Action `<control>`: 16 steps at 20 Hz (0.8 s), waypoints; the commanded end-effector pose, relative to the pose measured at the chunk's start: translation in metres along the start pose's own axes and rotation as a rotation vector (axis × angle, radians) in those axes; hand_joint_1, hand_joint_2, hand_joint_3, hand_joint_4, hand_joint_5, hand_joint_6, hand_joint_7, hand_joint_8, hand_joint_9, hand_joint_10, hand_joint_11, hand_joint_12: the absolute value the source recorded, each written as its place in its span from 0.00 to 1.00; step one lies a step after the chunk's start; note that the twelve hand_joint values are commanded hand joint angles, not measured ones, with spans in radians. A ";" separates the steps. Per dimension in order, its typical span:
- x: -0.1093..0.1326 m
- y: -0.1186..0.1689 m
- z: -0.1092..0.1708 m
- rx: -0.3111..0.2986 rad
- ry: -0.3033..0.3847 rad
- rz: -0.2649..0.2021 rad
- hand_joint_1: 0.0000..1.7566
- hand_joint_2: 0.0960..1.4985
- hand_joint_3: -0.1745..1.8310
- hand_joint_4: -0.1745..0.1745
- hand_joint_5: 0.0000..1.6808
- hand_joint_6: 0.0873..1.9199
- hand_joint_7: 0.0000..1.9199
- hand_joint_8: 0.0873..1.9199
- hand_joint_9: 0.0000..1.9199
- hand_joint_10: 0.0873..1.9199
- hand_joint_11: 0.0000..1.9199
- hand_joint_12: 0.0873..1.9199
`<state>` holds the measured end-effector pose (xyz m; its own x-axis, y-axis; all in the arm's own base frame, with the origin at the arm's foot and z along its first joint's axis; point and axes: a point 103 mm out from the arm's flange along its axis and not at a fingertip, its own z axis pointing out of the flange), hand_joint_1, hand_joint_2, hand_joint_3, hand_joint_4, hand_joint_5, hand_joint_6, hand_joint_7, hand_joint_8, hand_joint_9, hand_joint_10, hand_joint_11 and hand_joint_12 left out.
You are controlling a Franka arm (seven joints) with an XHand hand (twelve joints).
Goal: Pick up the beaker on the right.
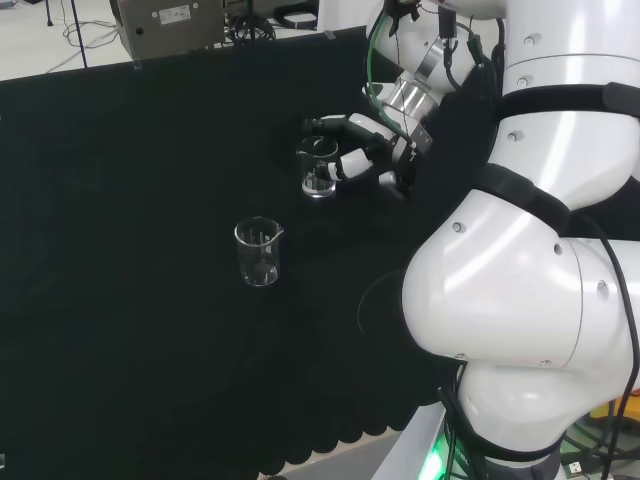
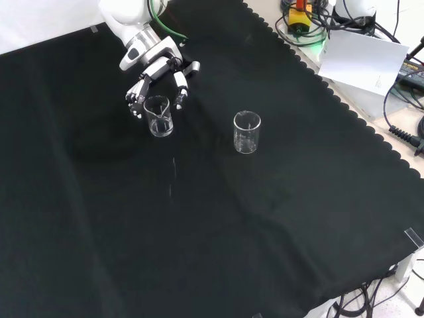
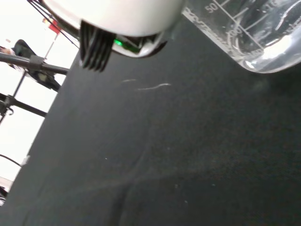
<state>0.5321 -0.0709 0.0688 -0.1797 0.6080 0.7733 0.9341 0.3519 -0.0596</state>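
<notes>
Your hand sits a little left of centre in the upper part of the front view, its fingers curled on either side of the beaker standing on the black cloth. A second beaker stands well apart to its right.

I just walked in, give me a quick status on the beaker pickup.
Robot hand curled around the beaker by the arm, beaker looks still on the cloth. Second beaker stands apart, clear of the hand. Nothing in the way.
</notes>
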 end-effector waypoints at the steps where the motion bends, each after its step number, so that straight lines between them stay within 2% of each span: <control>1: 0.001 0.004 0.003 -0.001 0.051 -0.002 0.63 0.28 0.47 0.44 0.29 0.01 0.19 0.31 0.27 0.26 0.05 0.70; 7: -0.006 0.005 0.009 0.006 0.080 0.018 0.63 0.27 0.48 0.45 0.32 0.04 0.23 0.32 0.30 0.26 0.07 0.70; 12: -0.011 0.003 0.007 -0.021 0.129 0.022 0.65 0.27 0.48 0.45 0.25 0.28 0.25 0.33 0.32 0.24 0.08 0.69; 16: -0.011 0.007 0.014 -0.021 0.141 0.023 0.66 0.27 0.49 0.46 0.23 0.33 0.25 0.33 0.32 0.24 0.09 0.69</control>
<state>0.5353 -0.0695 0.0536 -0.1193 0.5255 0.8424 0.9427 0.3262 -0.0700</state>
